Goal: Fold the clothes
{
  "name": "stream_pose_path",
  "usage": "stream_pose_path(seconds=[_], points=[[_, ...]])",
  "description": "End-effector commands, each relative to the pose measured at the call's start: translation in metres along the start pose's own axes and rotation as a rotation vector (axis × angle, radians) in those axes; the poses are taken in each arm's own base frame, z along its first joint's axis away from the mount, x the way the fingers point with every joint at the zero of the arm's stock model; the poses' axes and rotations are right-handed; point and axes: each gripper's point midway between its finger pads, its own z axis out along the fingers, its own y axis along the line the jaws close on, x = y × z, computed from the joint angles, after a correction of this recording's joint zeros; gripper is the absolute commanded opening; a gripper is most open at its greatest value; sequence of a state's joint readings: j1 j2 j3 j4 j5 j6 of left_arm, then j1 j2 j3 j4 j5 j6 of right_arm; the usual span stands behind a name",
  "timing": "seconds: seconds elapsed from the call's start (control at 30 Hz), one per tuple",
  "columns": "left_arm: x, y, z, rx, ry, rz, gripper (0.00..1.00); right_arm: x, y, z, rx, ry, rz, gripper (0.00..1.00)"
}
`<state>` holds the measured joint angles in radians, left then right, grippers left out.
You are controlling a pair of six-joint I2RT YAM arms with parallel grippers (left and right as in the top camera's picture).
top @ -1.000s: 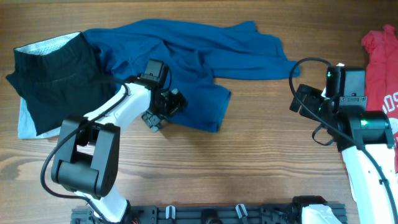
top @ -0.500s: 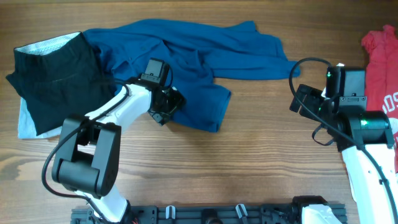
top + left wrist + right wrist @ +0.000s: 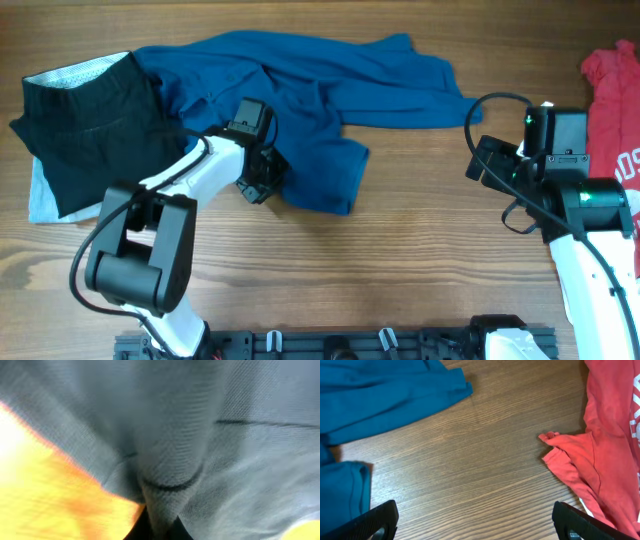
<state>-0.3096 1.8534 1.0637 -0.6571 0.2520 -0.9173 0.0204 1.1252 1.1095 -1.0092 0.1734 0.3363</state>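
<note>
Garments spread on the table (image 3: 420, 230).
The left gripper (image 3: 262, 178) pinches the near edge of the blue shirt (image 3: 300, 90); black garment (image 3: 90, 130) left, red T-shirt (image 3: 612, 90) right.

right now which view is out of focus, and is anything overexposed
Left wrist: too close, blue shirt fills the frame soft and greyed, table blown out orange-yellow. Overhead: sharp, even light, soft shadows only. Right wrist: sharp, wood grain and red T-shirt crisp, no glare.
</note>
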Motion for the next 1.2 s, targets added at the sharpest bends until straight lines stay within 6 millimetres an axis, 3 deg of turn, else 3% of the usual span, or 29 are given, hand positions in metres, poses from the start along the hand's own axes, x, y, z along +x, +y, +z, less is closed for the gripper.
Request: stream_pose_path(seconds=[0.0,0.17,0.27,0.43,0.63,0.77,1.17], points=[[0.007,0.032,-0.029,-0.105,-0.042,0.079,0.04,0.003,-0.001,0.008,0.012,0.027,-0.006,1.00],[-0.005,0.076,-0.101,-0.208,-0.229,0.029,0.04,0.013,0.010,0.029,-0.018,0.117,-0.063,1.00],[-0.014,0.094,-0.135,-0.206,-0.327,-0.022,0.04,0.017,0.013,0.048,-0.008,0.175,-0.071,1.00],[-0.026,0.114,-0.169,-0.150,-0.411,-0.101,0.04,0.017,0.021,0.083,-0.003,0.220,-0.069,1.00],[-0.040,0.147,-0.179,-0.180,-0.415,-0.198,0.04,0.009,0.038,0.121,-0.036,0.220,-0.003,1.00],[-0.044,0.154,-0.181,-0.184,-0.417,-0.231,0.04,0.017,0.053,0.140,-0.101,0.265,0.007,1.00],[-0.047,0.153,-0.179,-0.182,-0.419,-0.230,0.04,0.069,0.027,0.173,0.056,0.478,-0.026,1.00]])
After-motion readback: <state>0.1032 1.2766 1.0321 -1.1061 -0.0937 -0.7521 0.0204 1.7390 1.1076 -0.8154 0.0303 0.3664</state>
